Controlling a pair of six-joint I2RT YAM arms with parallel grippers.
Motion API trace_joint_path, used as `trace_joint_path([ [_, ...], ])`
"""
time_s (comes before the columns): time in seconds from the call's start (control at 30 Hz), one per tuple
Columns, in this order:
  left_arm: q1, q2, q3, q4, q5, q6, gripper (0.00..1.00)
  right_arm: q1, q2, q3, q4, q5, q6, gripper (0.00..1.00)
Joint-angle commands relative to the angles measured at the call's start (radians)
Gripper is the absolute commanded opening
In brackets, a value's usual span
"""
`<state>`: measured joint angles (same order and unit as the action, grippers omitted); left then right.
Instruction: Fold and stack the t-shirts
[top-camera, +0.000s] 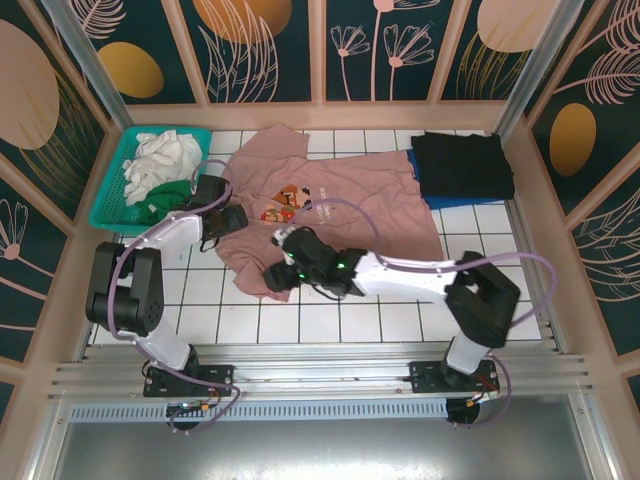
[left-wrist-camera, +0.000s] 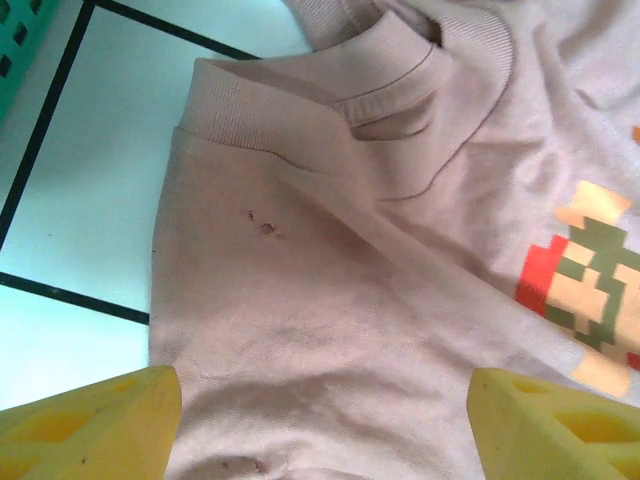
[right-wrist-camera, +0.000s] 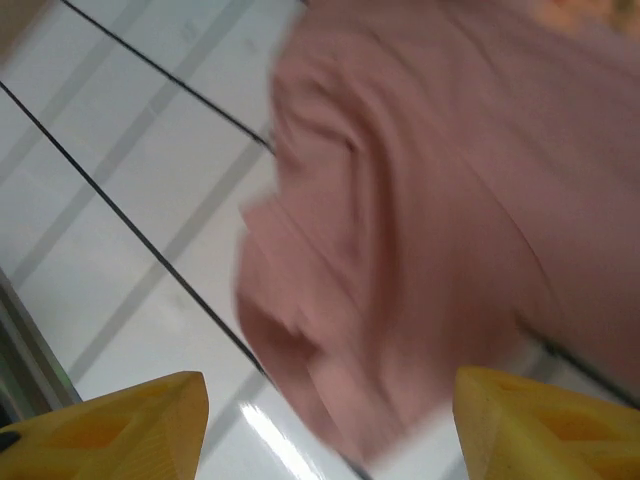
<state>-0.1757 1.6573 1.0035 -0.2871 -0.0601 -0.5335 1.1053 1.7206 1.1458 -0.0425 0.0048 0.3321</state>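
The dusty-pink cloth t-shirt (top-camera: 360, 205) with a pixel print lies spread but rumpled on the middle of the white tiled worktop (top-camera: 400, 310). The left claw (left-wrist-camera: 320, 425) hangs open over its collar. The right claw (right-wrist-camera: 330, 425) hangs open over its bunched near-left corner. Folding seems about to start, and the next move calls for pinching the cloth edges.

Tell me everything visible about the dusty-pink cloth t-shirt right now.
The dusty-pink cloth t-shirt lies front up, spread but wrinkled, on the white tiled table. Its ribbed collar is at the left end, near a brown-orange pixel print; small dark spots mark the shoulder. The near-left corner is bunched. The open left gripper hovers by the collar, the open right gripper at that corner; contact is unclear.
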Motion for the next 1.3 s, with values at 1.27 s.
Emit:
trace_joint_path([
  [1.27, 0.048, 0.228, 0.212, -0.075, 0.011, 0.069, 0.65, 0.183, 0.144, 0.018, 0.076, -0.235, -0.287, 0.52],
])
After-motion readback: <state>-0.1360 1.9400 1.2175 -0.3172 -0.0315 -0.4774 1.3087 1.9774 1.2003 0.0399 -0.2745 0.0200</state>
